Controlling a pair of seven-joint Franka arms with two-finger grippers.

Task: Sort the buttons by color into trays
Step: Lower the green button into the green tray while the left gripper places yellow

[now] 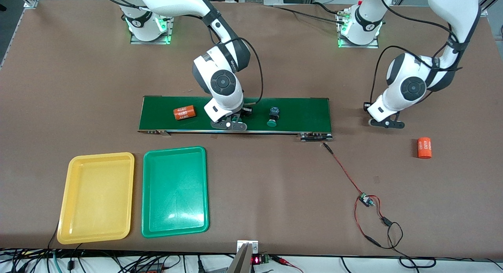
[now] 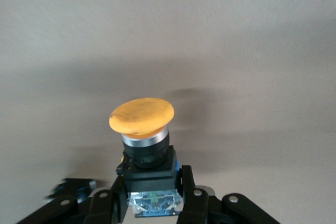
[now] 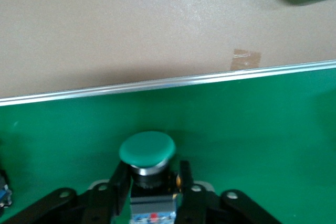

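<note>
Right gripper (image 3: 149, 192) over belt (image 1: 306, 112), jaws clamped on green button (image 3: 147, 150); left gripper (image 2: 152, 195) over bare bench (image 1: 275, 178) at its end, jaws gripping yellow button (image 2: 142, 116); second green button (image 1: 273, 116) on belt; trays (image 1: 96, 198) near front edge.

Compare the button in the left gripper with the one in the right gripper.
The left gripper holds a yellow-orange button over bare table; the right gripper holds a green button over the conveyor belt. Both have black bodies, round mushroom caps, and are clamped by the body.
</note>
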